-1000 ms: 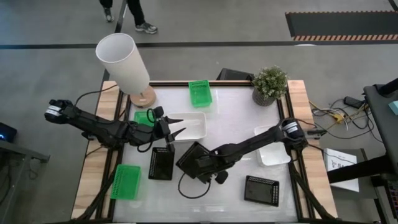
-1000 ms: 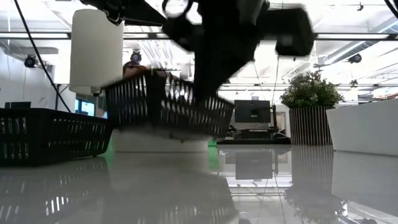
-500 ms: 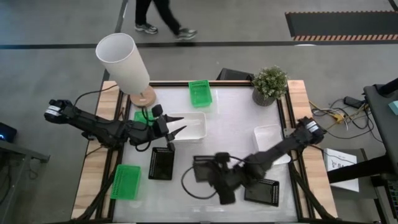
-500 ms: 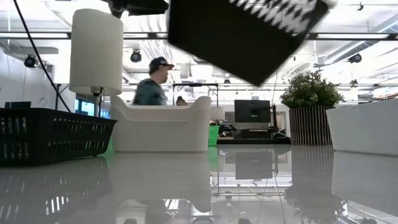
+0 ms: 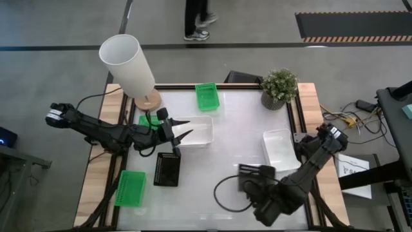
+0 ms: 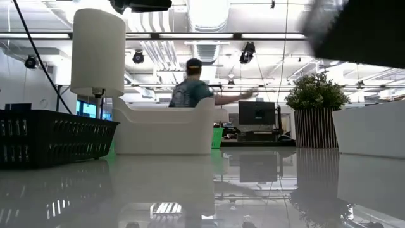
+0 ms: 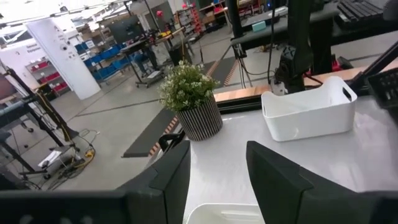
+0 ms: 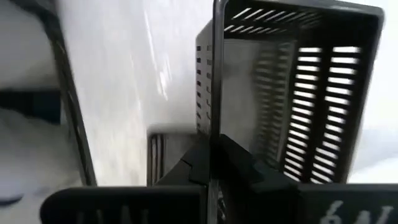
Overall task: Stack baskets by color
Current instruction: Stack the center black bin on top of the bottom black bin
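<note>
Mostly, we saw the right end effector (image 8: 214,163) clamp a black mesh-sided plastic basket (image 8: 292,93), blurred; the left end effector (image 7: 217,171) gaped empty.

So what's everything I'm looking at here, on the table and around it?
lamp: 1, white shade, wooden base, far left corner
potted plant: 1, green, far right corner
green baskets: 3, far edge, under the left arm, near left edge
white baskets: 2 seen, centre and right side
black baskets: 3, left of centre, under the right arm, and one held
person: 1, on the floor beyond the table
left hand: open, empty, over the centre white basket's end
right hand: shut on a black basket, near right
</note>
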You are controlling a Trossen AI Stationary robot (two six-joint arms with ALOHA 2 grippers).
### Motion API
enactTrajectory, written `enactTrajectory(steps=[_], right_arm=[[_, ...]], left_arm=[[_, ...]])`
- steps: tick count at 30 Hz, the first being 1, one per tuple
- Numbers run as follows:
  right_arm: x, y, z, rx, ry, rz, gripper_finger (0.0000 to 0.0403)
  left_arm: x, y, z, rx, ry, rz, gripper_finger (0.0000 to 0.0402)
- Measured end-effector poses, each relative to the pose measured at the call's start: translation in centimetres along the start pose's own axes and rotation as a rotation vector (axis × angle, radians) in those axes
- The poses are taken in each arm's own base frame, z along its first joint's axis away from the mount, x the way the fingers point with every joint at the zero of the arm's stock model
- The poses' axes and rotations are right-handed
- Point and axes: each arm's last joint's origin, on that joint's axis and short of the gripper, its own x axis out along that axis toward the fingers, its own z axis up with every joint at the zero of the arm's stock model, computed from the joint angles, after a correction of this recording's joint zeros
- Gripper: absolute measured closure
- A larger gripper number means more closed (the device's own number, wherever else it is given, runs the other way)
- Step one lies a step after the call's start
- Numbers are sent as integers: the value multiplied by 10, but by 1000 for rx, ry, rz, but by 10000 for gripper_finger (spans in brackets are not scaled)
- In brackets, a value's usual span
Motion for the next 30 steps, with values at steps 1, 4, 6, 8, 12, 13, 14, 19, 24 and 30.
enactTrajectory(steps=[1,4,6,8,12,13,14,19,24,30], right_arm=[[1,2,-5,19,38,-9,392],[4,10,-16,52,119,1,392],[5,17,-24,87,170,22,392],[5,22,-30,133,212,35,392],[13,36,-42,154,236,12,392],[15,40,-45,151,240,4,392],[19,43,-48,144,247,-6,392],[36,54,-53,120,270,-52,392],[42,56,-53,116,276,-72,391],[42,55,-52,111,250,-91,390]], left_arm=[[0,0,0,4,0,0,261],[0,0,0,24,0,-1,261],[0,0,-1,26,1,-1,261],[0,0,-1,27,2,-1,261],[0,0,-1,27,3,-1,261],[0,0,-1,28,4,-1,261],[0,0,-1,27,3,-1,261],[0,0,-1,27,3,-1,261],[0,0,-1,25,3,-1,261],[0,0,-2,24,4,-1,261]])
